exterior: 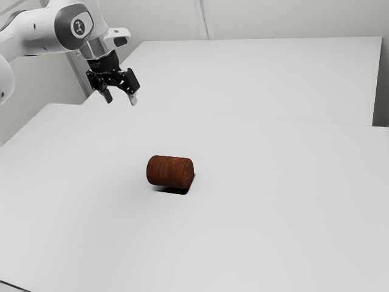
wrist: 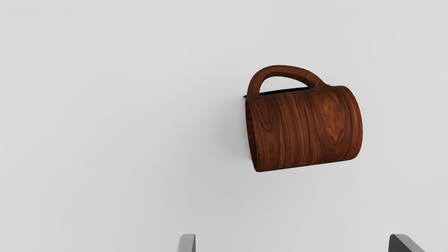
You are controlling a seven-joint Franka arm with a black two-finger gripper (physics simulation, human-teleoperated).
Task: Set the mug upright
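Exterior view: hand (exterior: 121,99) – above worktop (exterior: 255,237), well apart from mug
Hand state: fingers wide, nothing between
Mug (exterior: 170,172): on its side – on worktop
Wrist view: handle (wrist: 287,70) out toward top of frame

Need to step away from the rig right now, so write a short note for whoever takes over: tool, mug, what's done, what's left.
Tool: open and empty, raised clear of the mug.
Mug: on its side on the table, base facing the exterior view's right; in the wrist view its handle is on the side away from the fingers.
Done: nothing visible; mug not gripped.
Left: grip the mug, turn it upright, set it on its base, let go.
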